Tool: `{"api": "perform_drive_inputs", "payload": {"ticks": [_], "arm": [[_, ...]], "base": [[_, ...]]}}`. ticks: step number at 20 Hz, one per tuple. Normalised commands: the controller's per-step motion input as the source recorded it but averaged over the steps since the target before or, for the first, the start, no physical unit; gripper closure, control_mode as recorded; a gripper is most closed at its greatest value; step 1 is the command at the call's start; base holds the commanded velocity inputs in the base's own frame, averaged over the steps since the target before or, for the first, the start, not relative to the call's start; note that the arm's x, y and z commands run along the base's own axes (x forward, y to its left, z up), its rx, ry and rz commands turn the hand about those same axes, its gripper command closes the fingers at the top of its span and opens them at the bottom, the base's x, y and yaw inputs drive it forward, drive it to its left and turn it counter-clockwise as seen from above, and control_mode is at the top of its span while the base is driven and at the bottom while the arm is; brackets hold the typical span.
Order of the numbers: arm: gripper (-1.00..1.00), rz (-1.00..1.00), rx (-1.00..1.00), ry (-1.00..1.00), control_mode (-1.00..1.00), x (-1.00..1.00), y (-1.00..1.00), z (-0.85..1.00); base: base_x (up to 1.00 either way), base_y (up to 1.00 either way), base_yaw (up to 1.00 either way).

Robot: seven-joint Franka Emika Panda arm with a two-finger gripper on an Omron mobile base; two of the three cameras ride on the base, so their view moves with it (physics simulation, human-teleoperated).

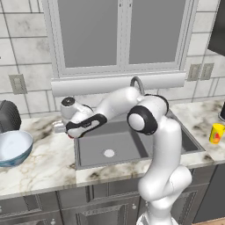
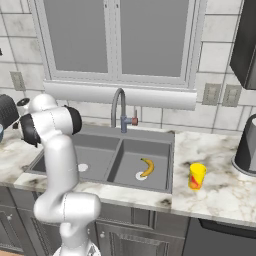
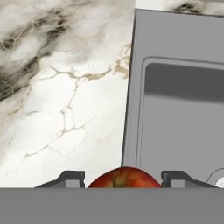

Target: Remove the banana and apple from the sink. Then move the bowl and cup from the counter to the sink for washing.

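My gripper (image 3: 124, 178) is shut on the red apple (image 3: 124, 177), whose top shows between the two fingertips (image 3: 72, 177). In the left base view the gripper (image 1: 67, 130) hangs over the marble counter (image 3: 65, 109), just left of the rim of the sink (image 1: 96, 147), with a bit of the apple (image 1: 70, 135) showing red under it. The banana (image 2: 146, 167) lies in the right basin of the sink (image 2: 100, 150), by the drain. At the far left of the counter sits the bowl (image 1: 13, 147). The yellow cup (image 2: 196, 176) stands on the counter right of the sink.
A curved faucet (image 2: 119, 107) rises behind the middle of the sink. A dark round appliance (image 1: 6, 116) stands behind the bowl, and another dark grey appliance (image 2: 247, 147) stands at the far right. A window sill (image 1: 118, 83) overhangs the back wall.
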Motion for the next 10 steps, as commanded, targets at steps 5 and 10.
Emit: {"api": "perform_drive_inputs", "payload": {"ticks": [5, 10], "arm": [[1.00, 0.00, 0.00, 0.12, -1.00, 0.18, 0.25, 0.08], [1.00, 0.00, 0.00, 0.13, -1.00, 0.18, 0.23, 0.04]], "base": [[0.00, 0.00, 0.00], [0.00, 0.00, 0.00]]}}
